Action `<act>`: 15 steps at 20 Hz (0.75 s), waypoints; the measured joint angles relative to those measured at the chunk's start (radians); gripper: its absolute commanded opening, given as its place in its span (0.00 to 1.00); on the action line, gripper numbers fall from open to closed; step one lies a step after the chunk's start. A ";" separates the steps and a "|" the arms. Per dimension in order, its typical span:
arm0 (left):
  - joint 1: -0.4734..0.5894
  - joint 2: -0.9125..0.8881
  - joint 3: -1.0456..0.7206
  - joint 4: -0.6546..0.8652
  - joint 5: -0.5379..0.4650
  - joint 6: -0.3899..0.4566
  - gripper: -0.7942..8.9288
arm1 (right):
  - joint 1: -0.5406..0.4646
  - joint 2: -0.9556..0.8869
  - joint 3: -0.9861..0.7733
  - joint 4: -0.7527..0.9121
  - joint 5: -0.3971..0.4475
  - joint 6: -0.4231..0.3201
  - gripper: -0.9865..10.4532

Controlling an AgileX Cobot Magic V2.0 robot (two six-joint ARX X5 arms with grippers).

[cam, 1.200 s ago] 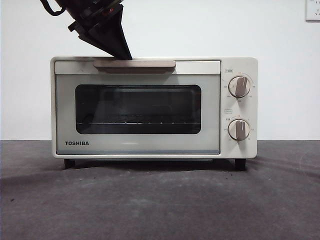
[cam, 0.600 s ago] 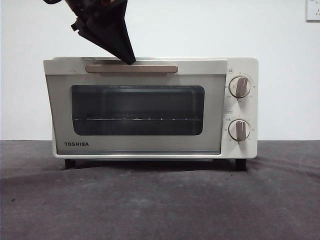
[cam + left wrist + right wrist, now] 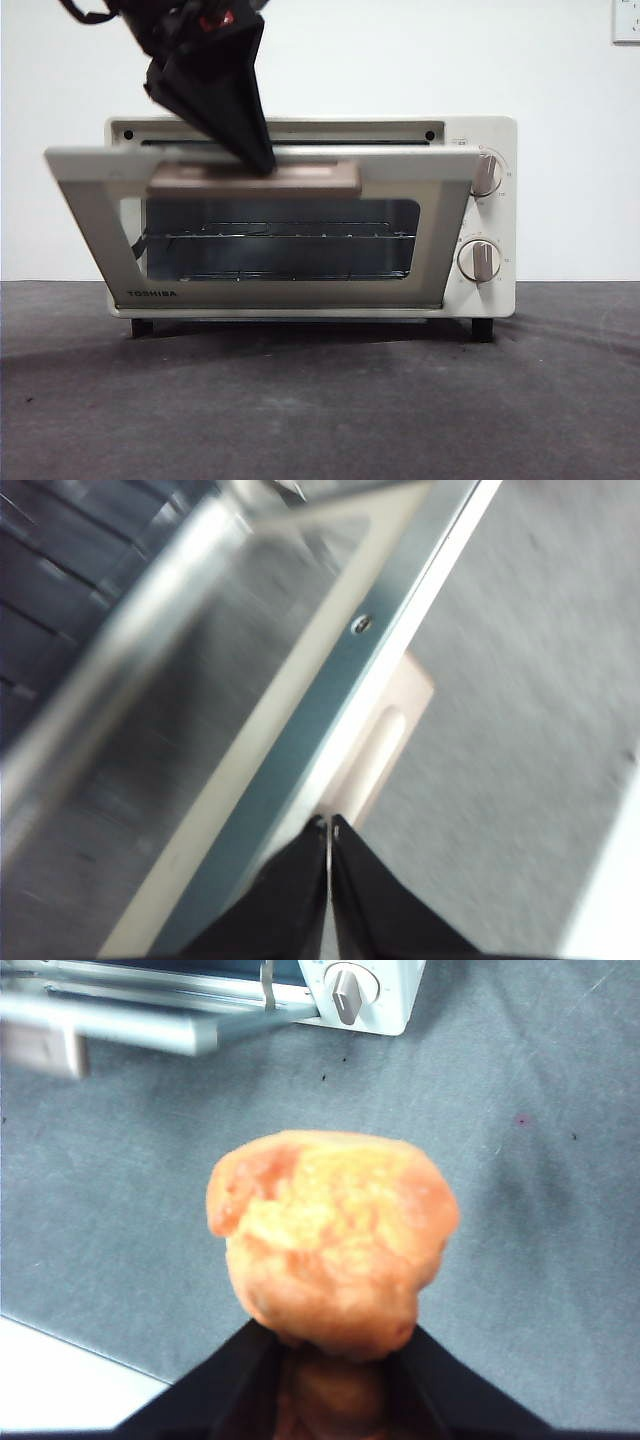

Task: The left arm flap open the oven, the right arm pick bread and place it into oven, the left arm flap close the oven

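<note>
Cream TOSHIBA-lettered oven (image 3: 480, 215), door ajar

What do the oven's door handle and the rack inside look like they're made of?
The oven door handle looks like matte beige plastic, perhaps painted metal: a smooth, dull bar without shine. The rack inside looks like bare metal wire: thin silvery rods catching light behind the glass.

Cream TOSHIBA oven (image 3: 480, 215) sits upright on black feet, door (image 3: 260, 235) tilted partly open, wire rack visible inside. Golden-orange lumpy bread (image 3: 335, 1235) is clamped in the right gripper (image 3: 335, 1360), above the bench.
</note>
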 measured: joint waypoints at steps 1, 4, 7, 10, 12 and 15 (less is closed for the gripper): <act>-0.004 -0.007 -0.024 0.006 0.003 -0.005 0.10 | 0.000 0.000 0.000 0.000 0.000 0.000 0.18; -0.017 -0.040 -0.085 0.056 -0.004 -0.029 0.10 | 0.000 0.000 0.000 0.000 0.002 0.000 0.18; -0.033 -0.064 -0.143 0.088 -0.016 -0.051 0.10 | 0.000 0.000 0.000 0.001 0.002 0.000 0.18; -0.054 -0.063 -0.209 0.108 -0.031 -0.070 0.10 | 0.000 0.000 0.000 0.006 0.003 0.000 0.18; -0.066 -0.063 -0.230 0.123 -0.039 -0.083 0.10 | 0.000 0.000 0.000 0.023 0.003 0.000 0.18; -0.080 -0.063 -0.252 0.143 -0.048 -0.096 0.10 | 0.000 0.000 0.000 0.051 0.002 0.000 0.18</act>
